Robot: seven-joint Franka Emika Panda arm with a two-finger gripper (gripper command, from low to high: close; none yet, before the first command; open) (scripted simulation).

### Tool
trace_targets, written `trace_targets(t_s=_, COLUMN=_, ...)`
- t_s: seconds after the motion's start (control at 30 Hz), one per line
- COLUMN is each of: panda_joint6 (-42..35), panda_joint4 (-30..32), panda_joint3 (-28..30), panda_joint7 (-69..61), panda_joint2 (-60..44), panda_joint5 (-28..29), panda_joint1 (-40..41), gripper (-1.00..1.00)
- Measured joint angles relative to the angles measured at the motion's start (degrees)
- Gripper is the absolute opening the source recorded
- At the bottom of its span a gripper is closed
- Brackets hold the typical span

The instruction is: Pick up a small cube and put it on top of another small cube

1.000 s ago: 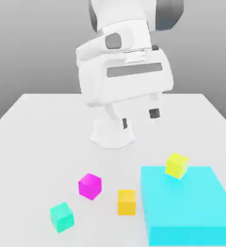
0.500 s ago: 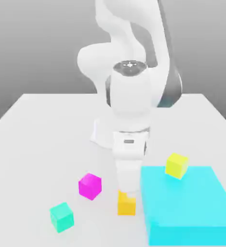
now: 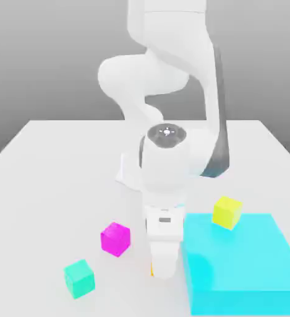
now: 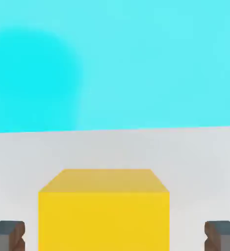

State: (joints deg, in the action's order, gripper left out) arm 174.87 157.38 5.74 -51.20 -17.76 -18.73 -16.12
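The arm is reaching straight down onto the white table (image 3: 54, 161), its gripper (image 4: 115, 235) lowered around the small orange cube (image 4: 103, 208), which is sitting toward the table's near edge, just beside the large flat cyan block (image 3: 240, 263). In the hand view the two dark fingertips (image 4: 8, 235) are standing on either side of the orange cube with a clear strip of table showing between each tip and the cube's sides, so the pincer is partly open, straddling the cube and gripping nothing. In the exterior view the white hand is hiding almost all of that cube, leaving only a thin orange sliver at its base. The small teal-green cube (image 3: 80, 278) is resting close to the near edge, apart from the arm on the exterior view's left. The magenta cube (image 3: 115, 239) is lying between the teal-green cube and the arm, slightly farther from the near edge. The yellow cube (image 3: 227, 212) is perched tilted on the cyan block's far edge.
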Motion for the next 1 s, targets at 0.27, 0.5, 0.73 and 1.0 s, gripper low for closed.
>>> trace_targets(t_s=0.27, panda_joint6=-1.57, panda_joint4=0.29, panda_joint3=2.55, panda_joint7=1.17, panda_joint2=1.92, panda_joint5=1.66, panda_joint1=-2.10, gripper=-1.00)
trace_targets(t_s=0.5, panda_joint6=-7.46, panda_joint4=1.93, panda_joint3=9.88, panda_joint7=8.04, panda_joint2=9.82, panda_joint5=10.96, panda_joint1=-7.19, gripper=-1.00)
trace_targets(t_s=0.73, panda_joint6=-13.63, panda_joint4=1.23, panda_joint3=13.11, panda_joint7=7.04, panda_joint2=14.68, panda_joint5=15.76, panda_joint1=-4.31, gripper=-1.00)
trace_targets(t_s=1.0, panda_joint6=-21.45, panda_joint4=-6.44, panda_joint3=17.49, panda_joint7=-10.48, panda_joint2=14.69, panda_joint5=16.15, panda_joint1=6.38, gripper=-1.00)
